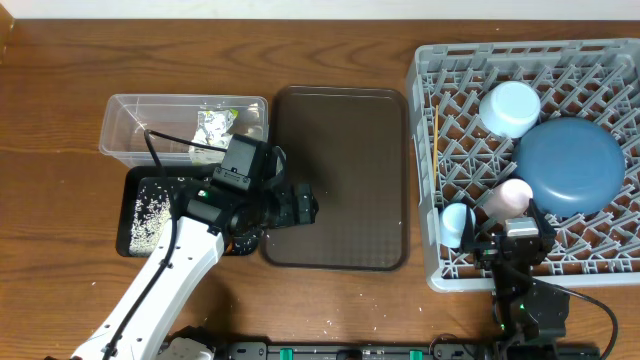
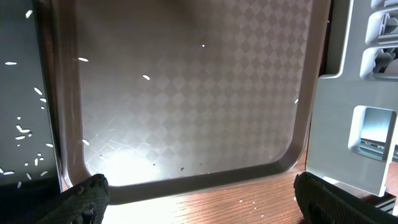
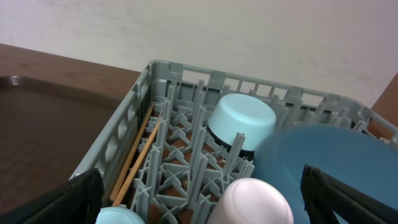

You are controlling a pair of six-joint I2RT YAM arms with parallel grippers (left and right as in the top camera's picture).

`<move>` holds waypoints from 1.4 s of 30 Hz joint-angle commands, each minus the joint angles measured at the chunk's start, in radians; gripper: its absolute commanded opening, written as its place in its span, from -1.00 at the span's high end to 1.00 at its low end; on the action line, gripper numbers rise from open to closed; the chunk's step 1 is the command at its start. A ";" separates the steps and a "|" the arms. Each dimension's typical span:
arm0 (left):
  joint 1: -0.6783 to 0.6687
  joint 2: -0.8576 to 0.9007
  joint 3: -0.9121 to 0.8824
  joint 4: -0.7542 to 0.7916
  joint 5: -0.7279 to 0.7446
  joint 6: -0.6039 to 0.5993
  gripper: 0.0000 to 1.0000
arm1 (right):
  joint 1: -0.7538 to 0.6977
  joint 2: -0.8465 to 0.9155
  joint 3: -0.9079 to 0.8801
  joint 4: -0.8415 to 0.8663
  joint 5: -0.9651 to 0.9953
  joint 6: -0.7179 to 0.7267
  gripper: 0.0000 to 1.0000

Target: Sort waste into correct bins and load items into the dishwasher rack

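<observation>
The grey dishwasher rack (image 1: 425,110) on the right holds the blue plate (image 1: 568,165), the white-blue bowl (image 1: 508,108), the pink cup (image 1: 512,196), the light blue cup (image 1: 456,222) and the chopsticks (image 1: 436,125). The clear tub (image 1: 130,125) holds the printed wrapper (image 1: 214,122) and white tissue (image 1: 205,152). The black tray (image 1: 135,185) holds rice grains (image 1: 150,215). No carrot shows. My left gripper (image 2: 205,202) is open and empty over the left side of the brown serving tray (image 2: 186,93). My right gripper (image 3: 211,199) is open and empty just above the pink cup (image 3: 255,202).
The brown serving tray (image 1: 340,180) lies between the bins and the rack, with a few stray rice grains (image 2: 145,77) on it. More grains (image 2: 249,202) lie on the wooden table by its near edge. The rack wall (image 2: 348,112) stands close on the right.
</observation>
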 commanded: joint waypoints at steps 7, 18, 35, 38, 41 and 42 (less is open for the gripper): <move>0.004 -0.108 0.012 -0.002 -0.048 0.006 -0.95 | -0.020 -0.007 -0.002 -0.003 0.014 -0.003 -0.98; 0.004 -0.474 -0.003 -0.026 -0.249 0.006 -0.94 | -0.020 -0.007 -0.002 -0.003 0.014 -0.003 -0.98; 0.010 -1.075 -0.362 -0.021 -0.306 0.006 -0.95 | -0.020 -0.007 -0.002 -0.003 0.014 -0.003 -0.99; 0.018 -1.144 -0.431 0.038 -0.321 0.006 -0.94 | -0.020 -0.007 -0.002 -0.003 0.014 -0.003 -0.99; 0.019 -1.203 -0.515 0.148 -0.324 0.006 -0.95 | -0.020 -0.007 -0.002 -0.003 0.014 -0.003 -0.98; 0.019 -1.214 -0.536 0.179 -0.323 0.006 -0.95 | -0.020 -0.007 -0.002 -0.003 0.014 -0.003 -0.99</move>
